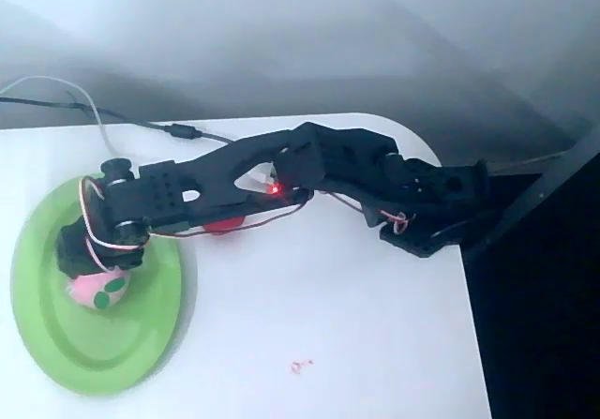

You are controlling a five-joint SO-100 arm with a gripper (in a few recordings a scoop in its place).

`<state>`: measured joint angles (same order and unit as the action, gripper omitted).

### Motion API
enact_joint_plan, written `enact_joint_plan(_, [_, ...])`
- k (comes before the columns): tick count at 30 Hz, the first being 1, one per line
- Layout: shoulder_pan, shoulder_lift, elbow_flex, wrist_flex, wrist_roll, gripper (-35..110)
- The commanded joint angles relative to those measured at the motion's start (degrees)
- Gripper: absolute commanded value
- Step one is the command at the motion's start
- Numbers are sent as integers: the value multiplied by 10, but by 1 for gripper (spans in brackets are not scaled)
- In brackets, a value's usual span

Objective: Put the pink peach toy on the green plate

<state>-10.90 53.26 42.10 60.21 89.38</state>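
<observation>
Overhead view: the plate [94, 344] lies at the table's [356, 344] left edge. The peach toy [98, 291] sits on the plate, under the gripper [86, 261]. A ball [223, 224] lies right of the plate, beneath the arm [281, 171]. Cables [84, 108] trail behind.

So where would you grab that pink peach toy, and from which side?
Across its rounded middle, coming straight down from above. The pink peach toy is a soft ball lying on the green plate, so its top is free while the plate blocks its underside. The black pincer sits right over it; its jaws are hidden.
</observation>
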Motion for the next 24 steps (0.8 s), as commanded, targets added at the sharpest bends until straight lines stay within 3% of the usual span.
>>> enact_joint_plan(1, [-8, 6, -20, -22, 17, 49])
enact_joint_plan(16, [14, 88, -28, -21, -16, 58])
enact_joint_plan(21, [18, 255, 155, -20, -5, 49])
enact_joint_plan(24, [18, 384, 296, -19, -4, 34])
